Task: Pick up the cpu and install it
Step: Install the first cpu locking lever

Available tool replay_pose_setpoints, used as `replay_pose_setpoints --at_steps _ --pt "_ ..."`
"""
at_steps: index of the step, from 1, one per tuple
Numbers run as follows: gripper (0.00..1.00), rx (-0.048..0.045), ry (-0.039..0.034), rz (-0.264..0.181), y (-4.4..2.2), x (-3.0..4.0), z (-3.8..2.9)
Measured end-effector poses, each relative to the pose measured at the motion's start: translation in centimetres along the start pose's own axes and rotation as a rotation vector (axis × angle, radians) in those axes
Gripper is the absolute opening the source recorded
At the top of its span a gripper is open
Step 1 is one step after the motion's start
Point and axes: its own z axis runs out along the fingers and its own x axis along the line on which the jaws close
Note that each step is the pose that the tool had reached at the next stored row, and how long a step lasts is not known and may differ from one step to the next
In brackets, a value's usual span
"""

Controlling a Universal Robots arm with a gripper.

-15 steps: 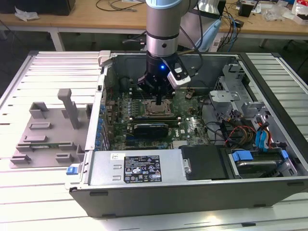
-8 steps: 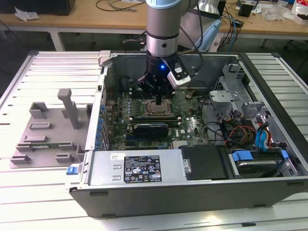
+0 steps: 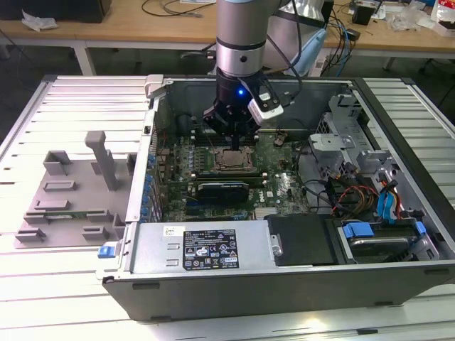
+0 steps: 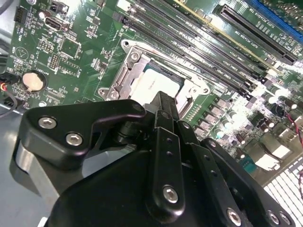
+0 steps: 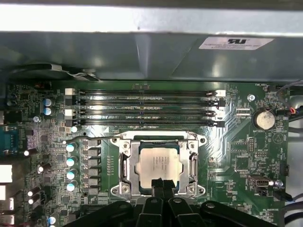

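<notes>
In the exterior view, the black gripper (image 3: 236, 142) on the silver robot arm (image 3: 242, 28) hangs at the frame's upper middle. It is inside the open grey metal computer case (image 3: 284, 291), just above the small flat square silvery cpu (image 3: 233, 160).

In the second wrist view, its black fingers (image 4: 163, 123) are drawn tight together, with their tips over the cpu (image 4: 154, 82) edge.

In the first wrist view, the cpu (image 5: 158, 163) lies flat inside the silver metal socket frame (image 5: 124, 161) on the green motherboard (image 5: 236, 142).

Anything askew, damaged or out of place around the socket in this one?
Nothing stands out. The cpu lies flat and square inside the socket frame, and the gripper is at one edge of it.
</notes>
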Motion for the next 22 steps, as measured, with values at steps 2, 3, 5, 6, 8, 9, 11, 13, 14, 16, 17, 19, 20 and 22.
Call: replay_pose_setpoints --at_steps 2,3,5,6,8,9,11,13,14,16,17,19,20,22 --pt "0.11 0.0000 0.0000 0.000 -0.02 -0.02 -0.61" --pt "0.11 0.0000 0.0000 0.000 -0.03 -0.03 -0.89" --pt "0.11 -0.0002 -0.0001 0.000 -0.04 -0.04 -1.21" --pt "0.11 0.0001 0.0001 0.000 -0.05 -0.04 -1.28" --pt "0.11 -0.0001 -0.0001 0.000 -0.05 -0.04 -1.33" --pt "0.11 0.0000 0.0000 0.000 -0.05 -0.04 -1.35" --pt "0.11 0.0001 0.0000 0.000 -0.05 -0.02 -1.36" --pt "0.11 0.0001 0.0001 0.000 -0.05 0.17 -1.37" --pt "0.11 0.0000 0.0000 0.000 -0.04 0.51 -1.37" --pt "0.11 0.0000 0.0000 0.000 -0.03 1.01 -1.39" --pt "0.11 0.0000 0.0000 0.000 -0.03 1.29 -1.39" --pt "0.11 0.0000 0.0000 0.000 -0.01 1.70 -1.41" --pt "0.11 0.0000 0.0001 0.000 -0.01 1.85 -1.41" --pt "0.11 0.0000 0.0001 0.000 0.00 2.35 -1.42"
